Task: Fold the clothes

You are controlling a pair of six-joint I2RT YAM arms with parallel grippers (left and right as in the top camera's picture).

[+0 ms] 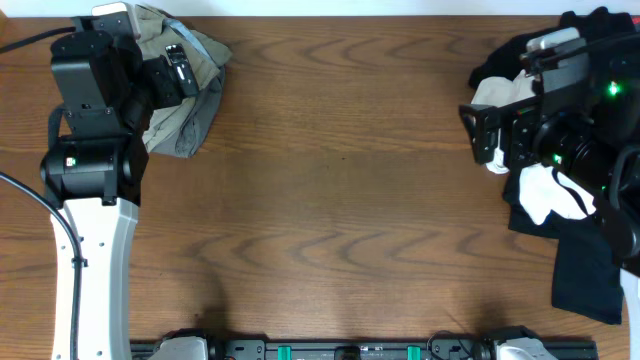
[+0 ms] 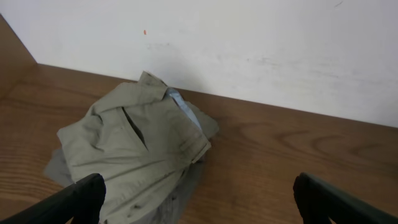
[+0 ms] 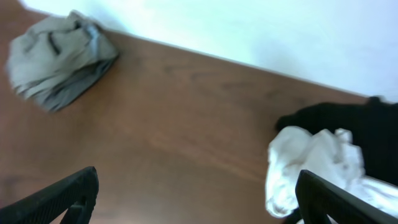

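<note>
Left gripper (image 2: pixel 199 186) hangs with its fingers spread wide, nothing between them, touching nothing. Just beyond it, the khaki shorts (image 2: pixel 137 143) lie crumpled at the table's (image 2: pixel 280 155) far left corner, resting on a darker grey garment (image 2: pixel 189 186). Right gripper (image 3: pixel 198 180) gapes wide too, empty, over the table's right side, where a white shirt (image 3: pixel 305 165) and black clothes (image 3: pixel 360 124) sit heaped.

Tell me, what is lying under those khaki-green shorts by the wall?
A darker grey garment lies under the khaki-green shorts; only its edges stick out. The rest of it is covered. Beneath both is the wooden table.
</note>
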